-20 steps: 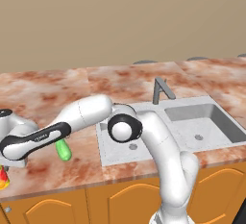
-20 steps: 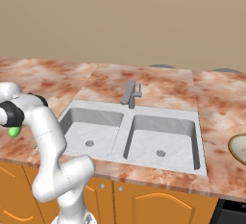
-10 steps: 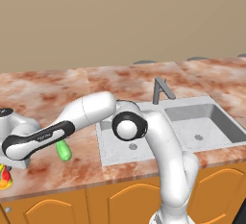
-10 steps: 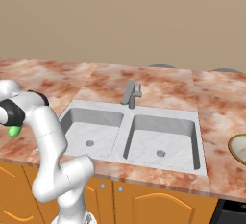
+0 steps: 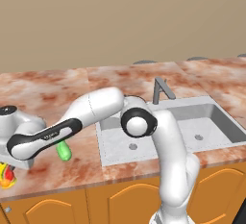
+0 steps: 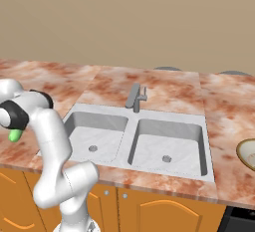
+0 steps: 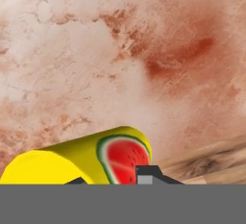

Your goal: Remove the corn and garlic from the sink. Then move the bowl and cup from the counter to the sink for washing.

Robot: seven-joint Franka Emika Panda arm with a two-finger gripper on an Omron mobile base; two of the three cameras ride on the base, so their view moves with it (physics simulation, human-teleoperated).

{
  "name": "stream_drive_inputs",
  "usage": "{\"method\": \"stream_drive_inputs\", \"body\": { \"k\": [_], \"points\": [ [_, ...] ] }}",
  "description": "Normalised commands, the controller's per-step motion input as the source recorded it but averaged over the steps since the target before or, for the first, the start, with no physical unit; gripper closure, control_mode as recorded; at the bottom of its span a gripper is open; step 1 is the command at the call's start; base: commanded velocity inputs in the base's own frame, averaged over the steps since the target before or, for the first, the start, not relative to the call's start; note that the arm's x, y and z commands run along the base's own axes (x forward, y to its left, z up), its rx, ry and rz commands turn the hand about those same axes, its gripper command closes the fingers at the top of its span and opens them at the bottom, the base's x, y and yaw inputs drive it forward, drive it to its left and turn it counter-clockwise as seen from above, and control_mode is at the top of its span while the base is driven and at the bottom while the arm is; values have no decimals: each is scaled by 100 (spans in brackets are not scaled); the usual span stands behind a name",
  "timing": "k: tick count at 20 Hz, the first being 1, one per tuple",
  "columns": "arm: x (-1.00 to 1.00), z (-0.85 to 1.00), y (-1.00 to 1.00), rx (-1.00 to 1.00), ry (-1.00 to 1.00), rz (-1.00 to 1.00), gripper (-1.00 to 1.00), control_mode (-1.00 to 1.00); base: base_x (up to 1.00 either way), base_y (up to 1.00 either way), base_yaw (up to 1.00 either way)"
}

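Observation:
The yellow cup (image 7: pixel 91 158) with a red and green watermelon mark is held in my gripper (image 7: pixel 113 179). The gripper is closed on the cup, and its dark fingertips (image 7: pixel 149 172) stand on either side of the cup's near side. In the left base view the cup (image 5: pixel 6 176) is at the counter's far left front, under my hand. The green corn (image 5: pixel 63 151) lies on the counter left of the sink (image 5: pixel 211 104), and a green tip of the corn (image 6: pixel 15 135) peeks out behind my arm. The beige bowl (image 6: pixel 247 152) is cut off at the right edge. The garlic is out of view.
An angular grey tap (image 6: pixel 137 96) stands behind the double-basin sink (image 6: pixel 172 121). The marble counter (image 5: pixel 53 88) runs left and back from the sink, above orange cabinet doors (image 5: pixel 129 204). My arm stretches low across the counter between the sink and the cup.
My elbow joint has drifted a little to the right, toward the sink. My hand has moved a little to the right with the cup, at the counter's left end. The corn has not moved.

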Motion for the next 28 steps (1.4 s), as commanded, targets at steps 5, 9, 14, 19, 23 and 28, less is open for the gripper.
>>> {"method": "stream_drive_inputs", "body": {
  "k": [5, 9, 14, 19, 23, 28],
  "points": [
    [-13, 19, -23, 0, -1, -3, 100, -100, 0, 0, 0],
    [-4, 12, -31, 0, -8, -3, 100, -100, 0, 0, 0],
    [-4, 16, -28, 0, -5, -3, 100, -100, 0, 0, 0],
    [-6, 22, -29, 0, -4, -1, 100, -100, 0, 0, 0],
    [0, 23, -30, 0, 0, -6, 100, -100, 0, 0, 0],
    [0, 21, -32, 0, 0, -14, 100, -100, 0, 0, 0]
  ]
}}
